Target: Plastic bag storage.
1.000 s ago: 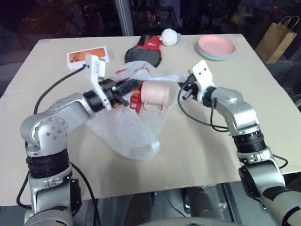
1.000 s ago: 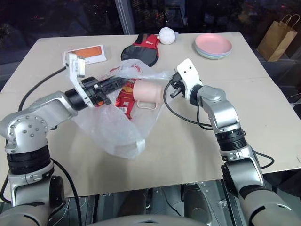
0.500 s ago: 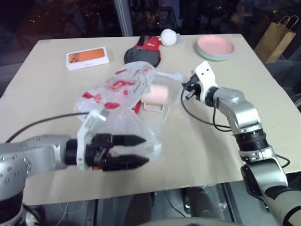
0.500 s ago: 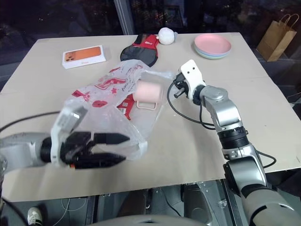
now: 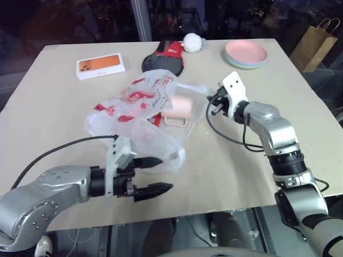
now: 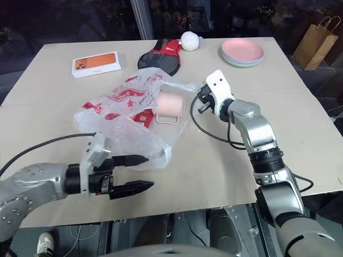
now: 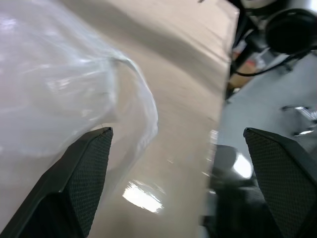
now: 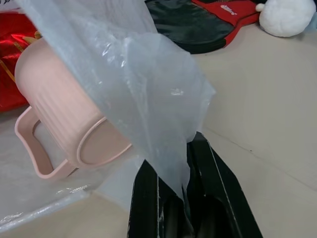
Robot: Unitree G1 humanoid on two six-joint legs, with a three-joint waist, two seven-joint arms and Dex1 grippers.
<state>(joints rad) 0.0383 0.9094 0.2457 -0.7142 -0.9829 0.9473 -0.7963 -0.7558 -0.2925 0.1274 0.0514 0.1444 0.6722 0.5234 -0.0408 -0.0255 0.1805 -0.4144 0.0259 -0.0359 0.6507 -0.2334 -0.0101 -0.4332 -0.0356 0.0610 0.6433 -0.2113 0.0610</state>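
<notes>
The plastic bag [image 5: 136, 107], translucent white with red prints, lies crumpled in the middle of the table. A pink mug [image 5: 181, 107] lies on its side under the bag's thin film, next to a red snack packet [image 6: 140, 116]. My right gripper [image 5: 215, 101] is at the bag's right edge, shut on a pinch of its film, which shows between the black fingers [image 8: 218, 188]. My left gripper [image 5: 163, 174] hovers low near the table's front edge, just in front of the bag's near end. It is open, with its fingers [image 7: 74, 188] wide apart and nothing between them.
At the back of the table are an orange phone box [image 5: 102, 66], a black and red paddle case [image 5: 163, 56], a white plush ball [image 5: 192, 42] and stacked pink plates [image 5: 245, 53]. A brown paper bag [image 5: 316, 43] stands beyond the table's right corner.
My left gripper has come back out of the bag toward the table's front edge and opened. The bag has slumped flatter. The right gripper has kept its hold and place.
</notes>
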